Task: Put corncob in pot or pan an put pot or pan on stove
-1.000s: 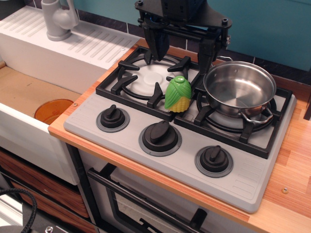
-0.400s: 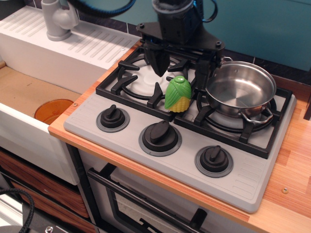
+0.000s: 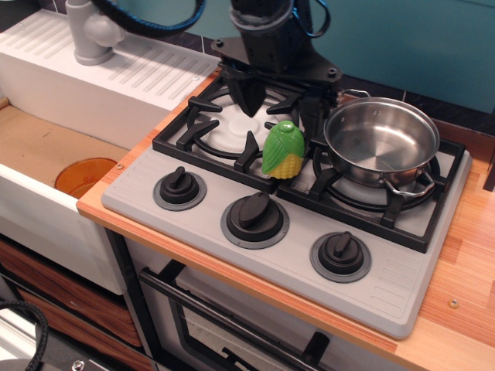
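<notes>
The ribbed green plastic corncob (image 3: 283, 150), yellow kernels lowest, stands between the stove's (image 3: 232, 185) black grates, the shiny steel pot (image 3: 381, 141) at its 3 o'clock. The gripper (image 3: 283, 104) hangs at its 12 o'clock, fingers spread, grasping nothing.

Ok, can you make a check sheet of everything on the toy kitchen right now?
Surface: wooden counter with a grey stove set into it.
Job's things: green and yellow corn stands between the two burners, not in the pot; steel pot sits empty on the right burner.
Clutter: orange dish down in the sink.
Gripper: gripper hangs just behind the corn, fingers spread, holding nothing.
Cables: black and blue cables loop at the top; another black cable at the bottom left.
Surroundings: grey tap, teal wall, oven door below.
</notes>
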{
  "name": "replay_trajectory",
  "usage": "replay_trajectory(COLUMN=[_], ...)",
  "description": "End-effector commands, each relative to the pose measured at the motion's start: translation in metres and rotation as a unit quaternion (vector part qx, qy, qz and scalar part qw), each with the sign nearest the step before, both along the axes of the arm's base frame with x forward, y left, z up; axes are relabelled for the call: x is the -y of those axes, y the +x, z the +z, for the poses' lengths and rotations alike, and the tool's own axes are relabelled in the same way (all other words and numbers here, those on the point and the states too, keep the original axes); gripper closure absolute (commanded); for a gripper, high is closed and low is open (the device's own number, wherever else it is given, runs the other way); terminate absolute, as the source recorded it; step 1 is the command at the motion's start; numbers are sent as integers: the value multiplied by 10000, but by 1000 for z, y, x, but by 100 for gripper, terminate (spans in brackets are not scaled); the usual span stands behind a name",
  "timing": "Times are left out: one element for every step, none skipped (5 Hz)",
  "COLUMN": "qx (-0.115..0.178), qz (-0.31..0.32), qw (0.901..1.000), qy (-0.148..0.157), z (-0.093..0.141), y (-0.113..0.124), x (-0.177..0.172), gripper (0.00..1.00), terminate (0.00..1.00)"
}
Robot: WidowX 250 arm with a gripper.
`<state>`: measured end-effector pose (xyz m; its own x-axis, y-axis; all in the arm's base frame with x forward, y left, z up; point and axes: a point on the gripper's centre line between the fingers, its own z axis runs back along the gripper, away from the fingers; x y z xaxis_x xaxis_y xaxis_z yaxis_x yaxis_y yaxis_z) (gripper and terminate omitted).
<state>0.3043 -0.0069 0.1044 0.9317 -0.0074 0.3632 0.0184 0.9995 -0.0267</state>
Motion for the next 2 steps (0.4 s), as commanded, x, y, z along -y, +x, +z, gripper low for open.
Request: replay_trajectory(qx=[394,464], qz=[72,126], qw=[9990,9987], qy=[208,188], z=[0,-9], y=[9,11], x=[-9,-8], gripper=[0,0], terminate=[0,0])
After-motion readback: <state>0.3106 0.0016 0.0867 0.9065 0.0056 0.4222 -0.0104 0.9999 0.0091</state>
